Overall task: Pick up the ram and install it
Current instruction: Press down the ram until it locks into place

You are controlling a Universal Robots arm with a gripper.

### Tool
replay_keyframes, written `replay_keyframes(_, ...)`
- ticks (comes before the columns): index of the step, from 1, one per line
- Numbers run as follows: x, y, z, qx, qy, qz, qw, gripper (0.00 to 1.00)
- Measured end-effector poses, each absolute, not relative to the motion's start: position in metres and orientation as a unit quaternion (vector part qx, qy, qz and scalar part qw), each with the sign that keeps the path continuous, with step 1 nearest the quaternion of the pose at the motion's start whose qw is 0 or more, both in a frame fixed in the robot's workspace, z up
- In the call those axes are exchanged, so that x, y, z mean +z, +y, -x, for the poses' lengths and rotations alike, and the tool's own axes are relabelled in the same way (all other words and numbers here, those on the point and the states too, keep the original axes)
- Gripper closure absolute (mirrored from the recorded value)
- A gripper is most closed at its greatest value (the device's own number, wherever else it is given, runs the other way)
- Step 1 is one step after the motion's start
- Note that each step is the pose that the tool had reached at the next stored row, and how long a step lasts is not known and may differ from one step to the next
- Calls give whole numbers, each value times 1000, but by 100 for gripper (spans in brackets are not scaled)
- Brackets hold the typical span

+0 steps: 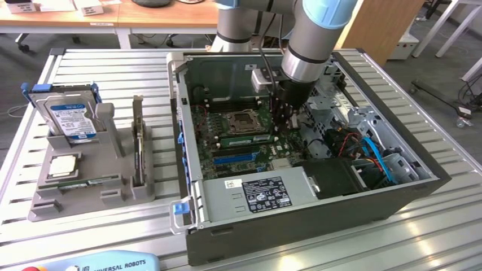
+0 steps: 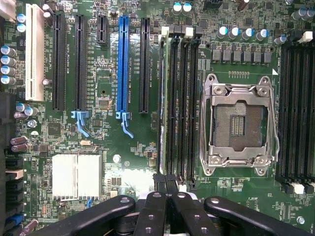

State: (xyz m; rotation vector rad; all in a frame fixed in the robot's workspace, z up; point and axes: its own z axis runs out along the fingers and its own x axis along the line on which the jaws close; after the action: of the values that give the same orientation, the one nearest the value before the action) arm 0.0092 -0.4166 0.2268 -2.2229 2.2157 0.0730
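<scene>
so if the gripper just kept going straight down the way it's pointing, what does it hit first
Most likely the bank of memory slots beside the CPU socket. The shut gripper points down at the motherboard, its fingertips in line with those slots. Depth is unclear, so how much gap remains I can't tell.

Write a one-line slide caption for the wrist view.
Shut gripper poised over the motherboard's memory slots, beside the empty CPU socket and the blue expansion slot.
</scene>
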Motion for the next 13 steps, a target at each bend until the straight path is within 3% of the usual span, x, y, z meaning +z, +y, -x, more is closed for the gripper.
replay_keyframes(13,223,-417,-9,23,706,708,1,90)
